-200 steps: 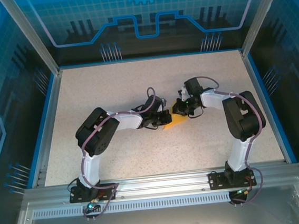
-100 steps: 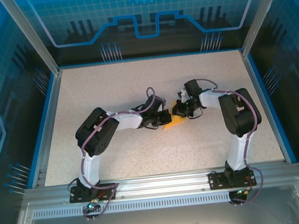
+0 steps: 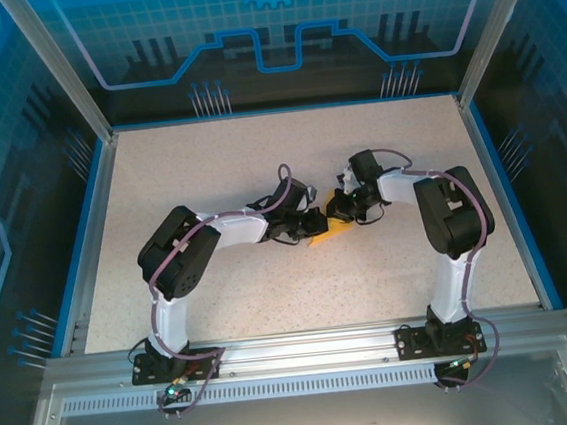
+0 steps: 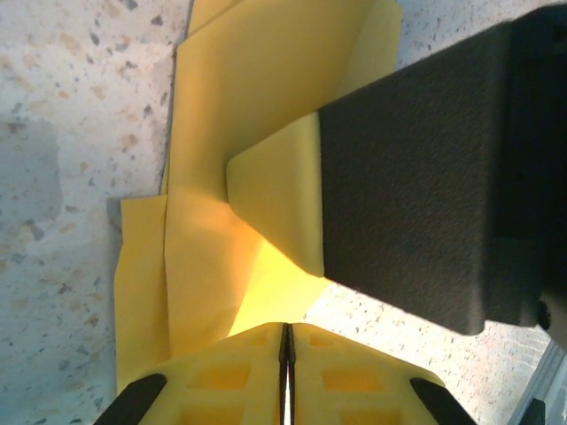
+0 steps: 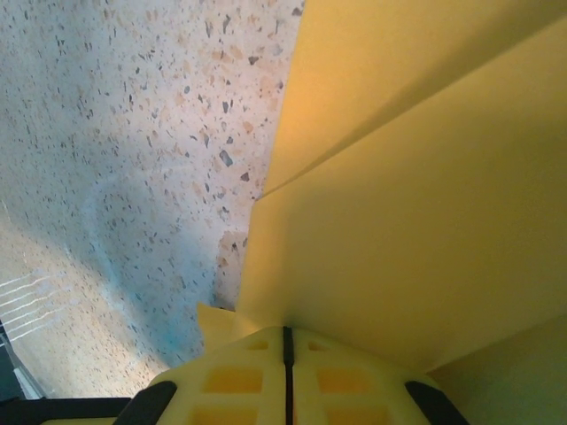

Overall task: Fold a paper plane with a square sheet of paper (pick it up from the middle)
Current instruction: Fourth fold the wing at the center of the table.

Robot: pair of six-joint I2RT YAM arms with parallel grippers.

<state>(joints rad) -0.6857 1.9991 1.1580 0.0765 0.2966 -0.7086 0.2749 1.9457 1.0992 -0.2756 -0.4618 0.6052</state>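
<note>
Where it reaches the middle of the speckled table [image 3: 209, 169], the left claw [image 4: 285, 335], tips slightly apart, sits at the near end of the partly folded orange-yellow paper sheet [image 4: 221, 133], whose long axis runs straight away from it. The right claw [image 5: 285, 335], closed, bears on the sheet's middle; whether either pinches paper I cannot tell.

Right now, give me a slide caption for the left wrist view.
Left gripper, jaws slightly open, at the edge of the folded yellow paper.
</note>
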